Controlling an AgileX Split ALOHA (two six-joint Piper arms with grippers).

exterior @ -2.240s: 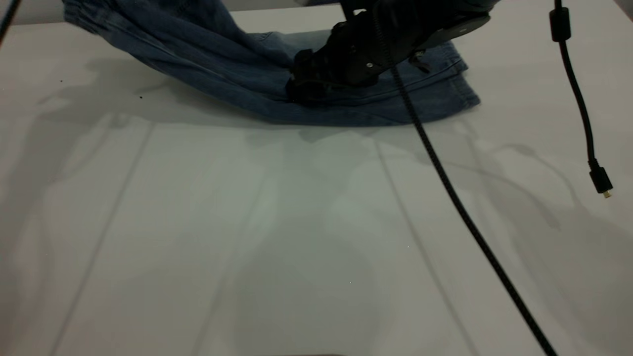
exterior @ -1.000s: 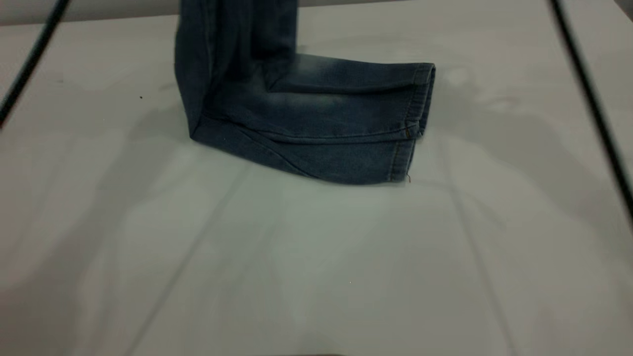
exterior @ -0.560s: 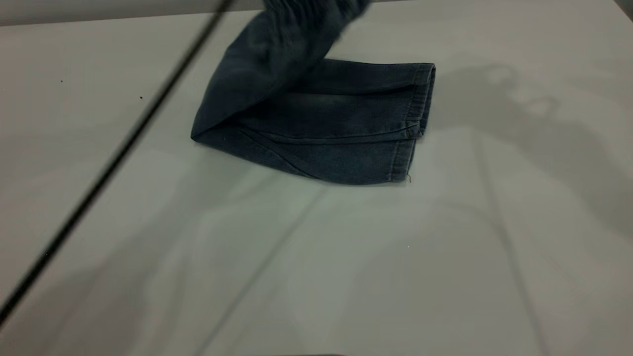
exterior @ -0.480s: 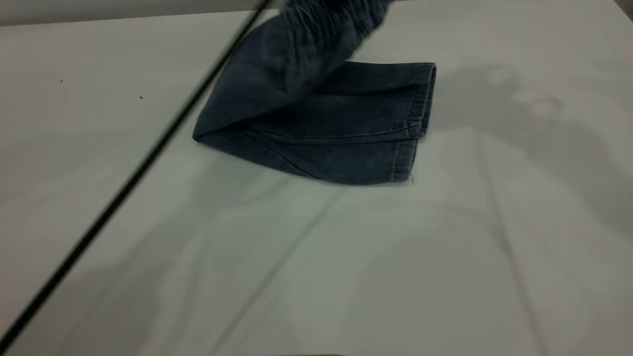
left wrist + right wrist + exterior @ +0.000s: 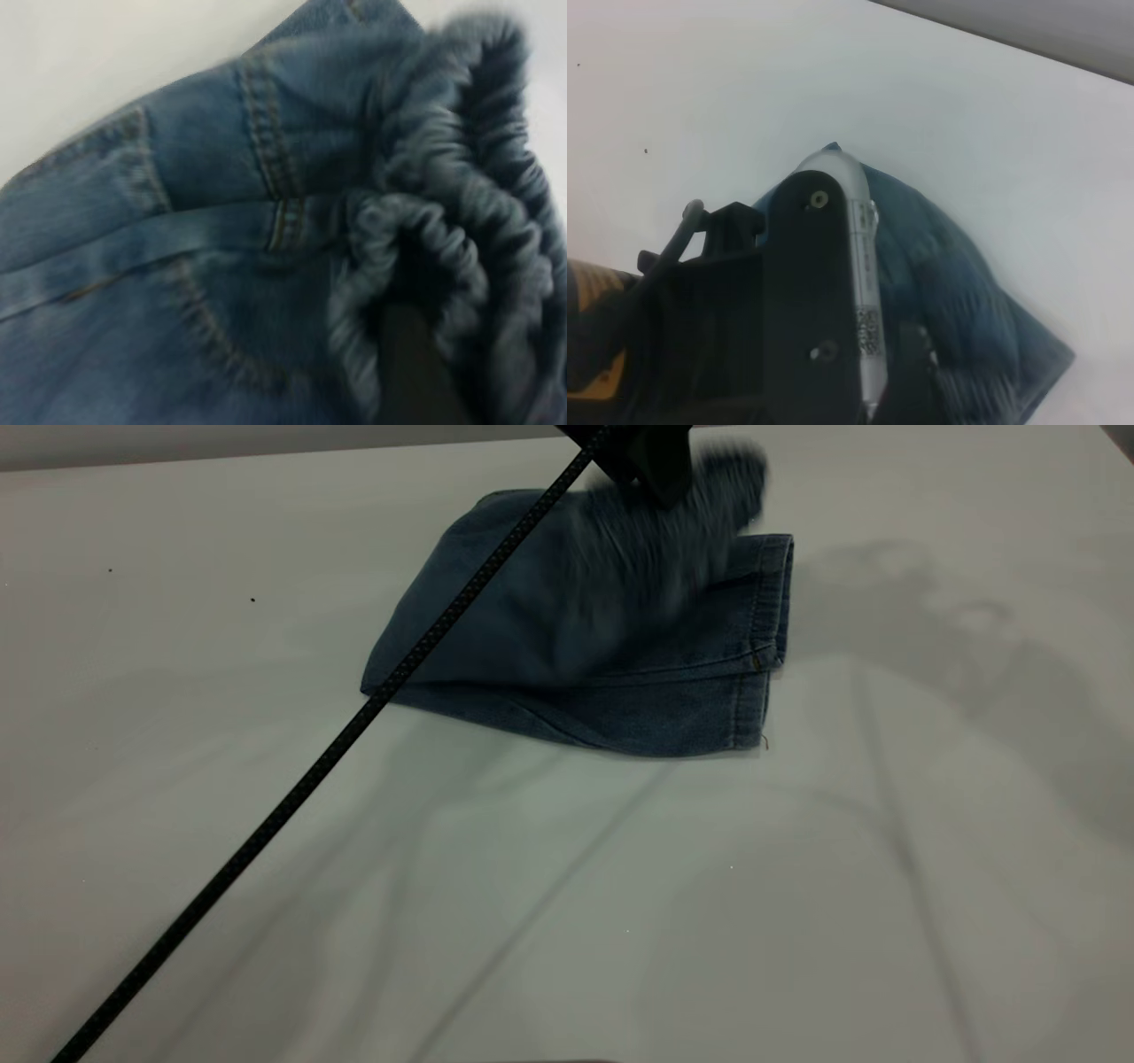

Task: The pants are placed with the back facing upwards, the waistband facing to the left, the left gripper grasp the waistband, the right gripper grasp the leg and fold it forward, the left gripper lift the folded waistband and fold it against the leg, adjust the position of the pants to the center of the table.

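Since the previous views, the waistband [image 5: 700,505] has swung from above the fold line over toward the hems at the right, and the whole bundle has slid slightly rightward. I am letting go of it with my left gripper [image 5: 647,456], which sits at the far edge of the exterior view with its braided cable [image 5: 354,708] running diagonally across the table [image 5: 266,921]. Seen from my left wrist, the puckered waistband [image 5: 443,239] bunches around one dark finger [image 5: 407,372], so I read the left gripper as opening to release that band; motion blur makes this a fair reading, not a certainty.

Position of the pants [image 5: 567,655]: on the far half of the table, about centred from left to right, lower layer flat, with the leg [image 5: 673,717] and its stitched hem at the right. The upper layer is draped but not yet settled.

Step in hand: the second fold, waistband laid against the leg. My right gripper is off the cloth; its wrist camera looks down on my left arm and the pants [image 5: 957,301] from above, and I cannot tell how its fingers stand.

Next move, as I judge it: let the band drop onto the hems, then draw the folded pants nearer to the table's middle.
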